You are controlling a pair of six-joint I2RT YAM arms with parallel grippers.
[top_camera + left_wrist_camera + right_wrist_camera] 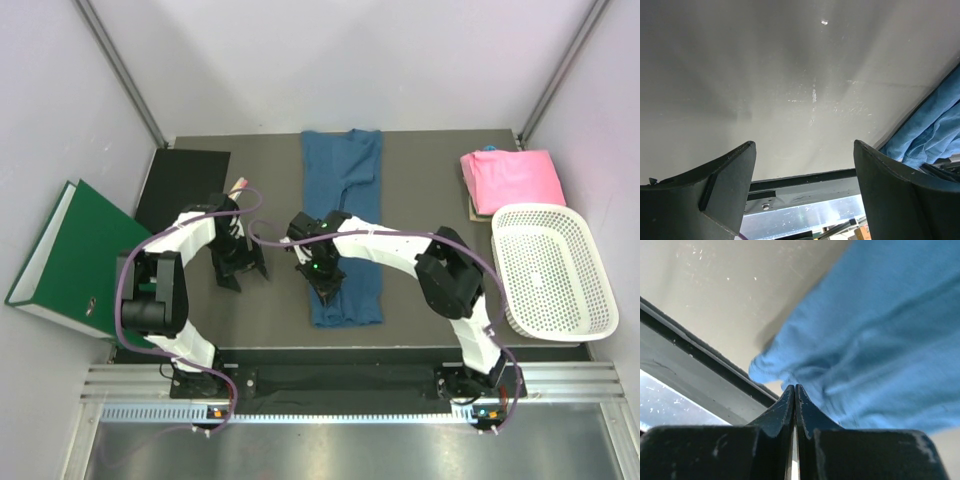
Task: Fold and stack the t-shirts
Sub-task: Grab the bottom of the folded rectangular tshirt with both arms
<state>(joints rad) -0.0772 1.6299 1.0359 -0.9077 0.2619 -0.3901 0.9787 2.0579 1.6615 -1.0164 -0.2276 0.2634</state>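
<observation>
Lying lengthwise down the middle of the table (pixel 425 180), the dark teal-blue t-shirt (pixel 345 165) forms a long narrow strip running from the far edge toward the near one. The pink t-shirt (pixel 512 178) sits folded in a flat rectangle at the far right corner, just beside the far rim of the white mesh basket (pixel 600 290), well apart from the blue one. The right arm reaches in from the right across the near half of the blue strip. The right fingers (pixel 772 420) are pressed flat together with no gap, their tips right at a rumpled edge of the blue cloth near the table's front rail. Whether any fabric is nipped between them cannot be told. The left fingers (pixel 725 200) stand spread wide with nothing between them, over bare table to the left of the blue shirt, whose edge shows at the right of the left wrist view. A green binder (pixel 70 250) leans at the table's left side, next to a black mat (pixel 185 185) at the far left.
</observation>
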